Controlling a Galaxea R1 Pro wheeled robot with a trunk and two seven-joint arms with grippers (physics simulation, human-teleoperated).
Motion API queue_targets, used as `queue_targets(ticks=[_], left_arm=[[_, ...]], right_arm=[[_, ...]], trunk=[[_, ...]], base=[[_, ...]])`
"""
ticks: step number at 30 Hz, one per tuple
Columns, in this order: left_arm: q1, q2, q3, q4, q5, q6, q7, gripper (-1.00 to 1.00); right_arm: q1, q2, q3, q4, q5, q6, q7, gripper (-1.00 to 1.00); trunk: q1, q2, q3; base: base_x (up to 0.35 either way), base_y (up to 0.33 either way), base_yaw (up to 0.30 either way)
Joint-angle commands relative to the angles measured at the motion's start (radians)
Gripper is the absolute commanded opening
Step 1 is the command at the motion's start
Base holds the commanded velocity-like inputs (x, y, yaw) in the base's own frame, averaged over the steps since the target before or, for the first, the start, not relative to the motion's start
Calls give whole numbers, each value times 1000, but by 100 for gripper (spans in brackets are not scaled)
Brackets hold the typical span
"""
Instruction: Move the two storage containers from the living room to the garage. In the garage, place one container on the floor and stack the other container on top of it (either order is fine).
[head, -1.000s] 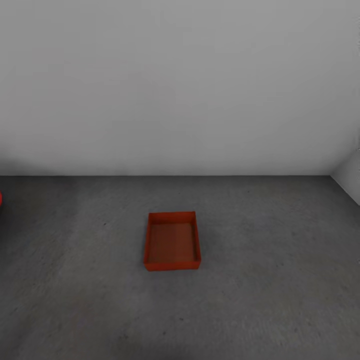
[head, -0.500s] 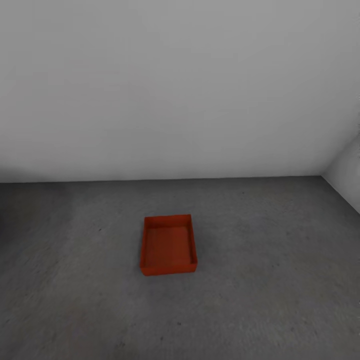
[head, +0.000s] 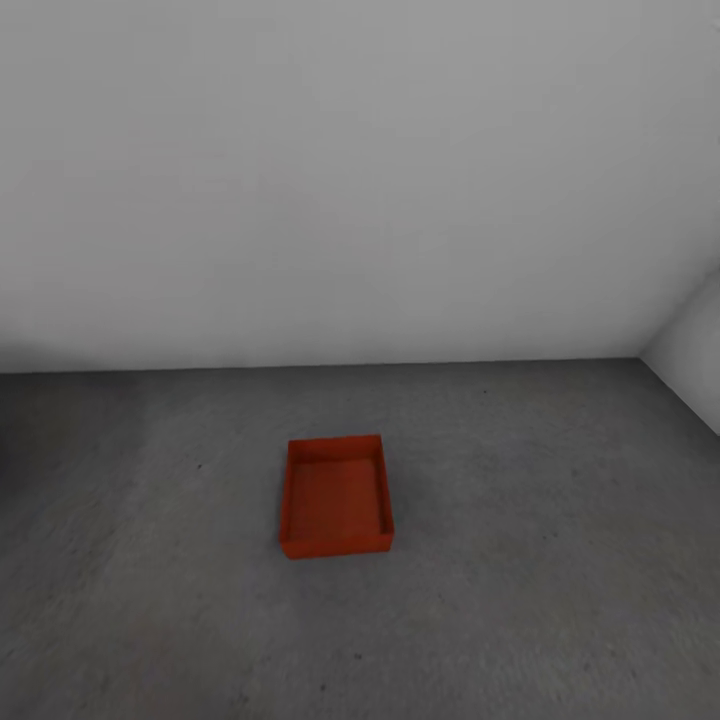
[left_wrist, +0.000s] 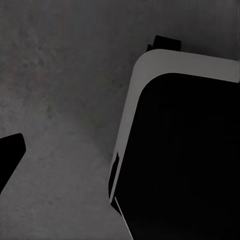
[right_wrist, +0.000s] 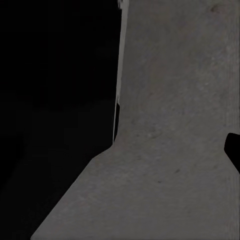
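Container (head: 336, 496) sits alone on the floor (head: 540, 560) of the garage, near the middle of my head view, mouth up and empty. It is an orange-red open tray with low walls. Its long axis runs away from me toward the back wall (head: 360, 180), one short end facing me, turned very slightly off square.

Floor is dark grey mottled concrete, matte. Back wall is plain white; a second white wall (head: 690, 360) meets it in a corner at far right.

I see nothing standing between me and the tray, and nothing touching it.

Left wrist view: grey concrete and a dark, light-edged part of the robot's body (left_wrist: 185, 150). Right wrist view: similar dark body part (right_wrist: 55, 110) over concrete. Jaws on either arm: I cannot tell how they stand.
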Motion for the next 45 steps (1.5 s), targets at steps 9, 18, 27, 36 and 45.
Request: queue_targets(ticks=[9, 18, 27, 36, 45], left_arm=[[0, 0, -7, 1, 7, -3, 2, 100], [0, 0, -7, 1, 7, -3, 2, 100], [0, 0, -7, 1, 7, -3, 2, 100], [0, 0, -7, 1, 8, -3, 2, 100], [0, 0, -7, 1, 7, -3, 2, 100]], right_arm=[[-1, 3, 8, 3, -8, -14, -1, 100], [-1, 4, 8, 3, -7, -20, -2, 100], [-1, 4, 8, 3, -7, -19, -2, 100], [-1, 3, 8, 3, -8, -21, -2, 100], [-1, 3, 8, 4, -9, -21, -2, 100]], trunk=[[0, 0, 14], [0, 0, 28], [0, 0, 42], [0, 0, 57], [0, 0, 71]], base=[[0, 0, 0], [0, 0, 0], [0, 0, 0], [0, 0, 0], [0, 0, 0]])
